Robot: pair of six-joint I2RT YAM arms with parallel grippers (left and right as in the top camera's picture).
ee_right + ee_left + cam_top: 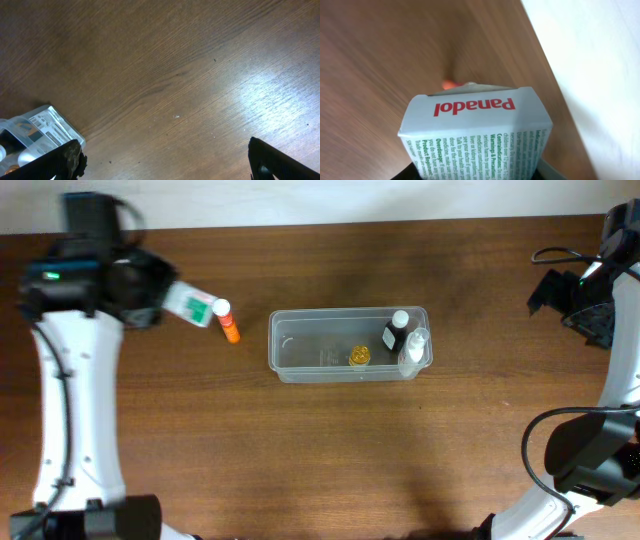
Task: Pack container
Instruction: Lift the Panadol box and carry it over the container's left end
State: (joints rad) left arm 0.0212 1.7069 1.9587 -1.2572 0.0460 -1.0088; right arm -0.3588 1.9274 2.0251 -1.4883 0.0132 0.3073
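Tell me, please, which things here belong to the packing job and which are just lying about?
Job: container; black bottle, clear bottle and yellow item inside it; medicine box in the left gripper; orange tube on the table, likely still to pack.
Lying about: nothing.

Brown wooden table (330,450) with a clear container (310,350) at its centre and a small orange bottle (229,326) standing just left of it.

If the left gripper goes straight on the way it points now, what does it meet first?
Probably the orange bottle just beyond the Panadol box that the left gripper holds; depth is unclear.
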